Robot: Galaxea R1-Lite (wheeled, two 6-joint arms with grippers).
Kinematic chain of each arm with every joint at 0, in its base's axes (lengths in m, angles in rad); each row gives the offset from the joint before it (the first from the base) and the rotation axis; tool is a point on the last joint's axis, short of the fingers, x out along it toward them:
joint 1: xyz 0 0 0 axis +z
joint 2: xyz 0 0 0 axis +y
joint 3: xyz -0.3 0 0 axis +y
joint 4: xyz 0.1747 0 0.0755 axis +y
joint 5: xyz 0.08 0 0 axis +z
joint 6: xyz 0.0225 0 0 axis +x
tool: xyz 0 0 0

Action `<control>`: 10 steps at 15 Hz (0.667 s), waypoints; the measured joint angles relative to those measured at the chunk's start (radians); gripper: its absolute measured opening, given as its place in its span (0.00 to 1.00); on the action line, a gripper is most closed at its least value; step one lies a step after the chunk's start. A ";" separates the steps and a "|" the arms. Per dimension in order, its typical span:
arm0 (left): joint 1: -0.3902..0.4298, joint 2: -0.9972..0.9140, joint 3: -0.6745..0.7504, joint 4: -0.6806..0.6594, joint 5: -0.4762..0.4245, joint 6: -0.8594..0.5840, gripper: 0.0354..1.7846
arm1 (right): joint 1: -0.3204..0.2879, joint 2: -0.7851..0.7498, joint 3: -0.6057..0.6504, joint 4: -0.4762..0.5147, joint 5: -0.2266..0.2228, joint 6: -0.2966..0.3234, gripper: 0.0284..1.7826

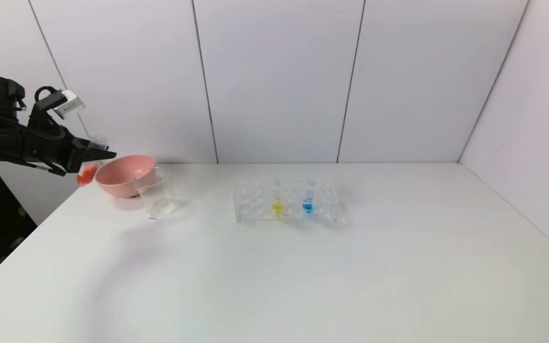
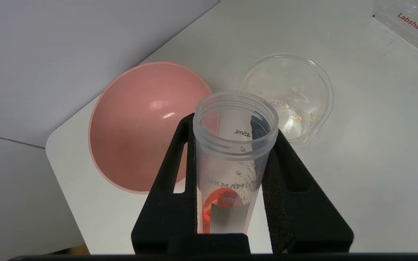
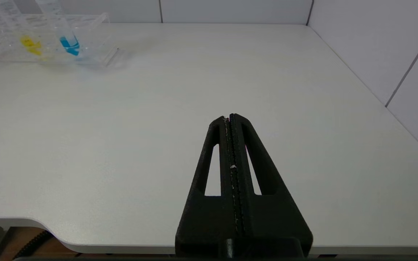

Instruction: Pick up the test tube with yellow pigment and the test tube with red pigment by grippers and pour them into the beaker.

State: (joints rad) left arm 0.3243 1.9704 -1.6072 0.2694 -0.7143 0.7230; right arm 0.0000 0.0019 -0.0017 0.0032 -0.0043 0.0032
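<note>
My left gripper (image 1: 94, 155) hangs at the far left, just left of the pink bowl, shut on the test tube with red pigment (image 1: 86, 174). In the left wrist view the clear tube (image 2: 235, 152) sits between both black fingers (image 2: 165, 188) of the left gripper (image 2: 232, 127), mouth open, with red liquid (image 2: 216, 203) low inside. The beaker (image 1: 156, 194) (image 2: 296, 94) stands right of the bowl, apart from the tube. The test tube with yellow pigment (image 1: 277, 202) (image 3: 29, 42) stands in the rack. My right gripper (image 3: 230, 117) is shut and holds nothing, low over the table's near right.
A pink bowl (image 1: 124, 175) (image 2: 140, 127) stands near the beaker's left side. The clear rack (image 1: 322, 200) (image 3: 96, 50) (image 2: 412, 25) at mid-table also holds a tube with blue liquid (image 1: 308, 202) (image 3: 69, 43). The table's left edge (image 1: 31, 228) runs below my left arm.
</note>
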 joint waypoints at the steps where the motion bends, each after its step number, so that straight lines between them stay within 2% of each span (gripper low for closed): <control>1: 0.001 0.002 -0.002 0.001 -0.001 0.002 0.28 | 0.000 0.000 0.000 0.000 0.000 0.000 0.05; 5: -0.001 0.006 -0.027 0.046 0.000 0.019 0.28 | 0.000 0.000 0.000 0.000 0.000 0.000 0.05; 10: -0.008 0.044 -0.227 0.337 0.011 0.239 0.28 | 0.000 0.000 0.000 0.000 0.000 0.000 0.05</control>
State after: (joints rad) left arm 0.3160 2.0143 -1.8338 0.6062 -0.7028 0.9617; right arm 0.0000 0.0019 -0.0017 0.0032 -0.0047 0.0032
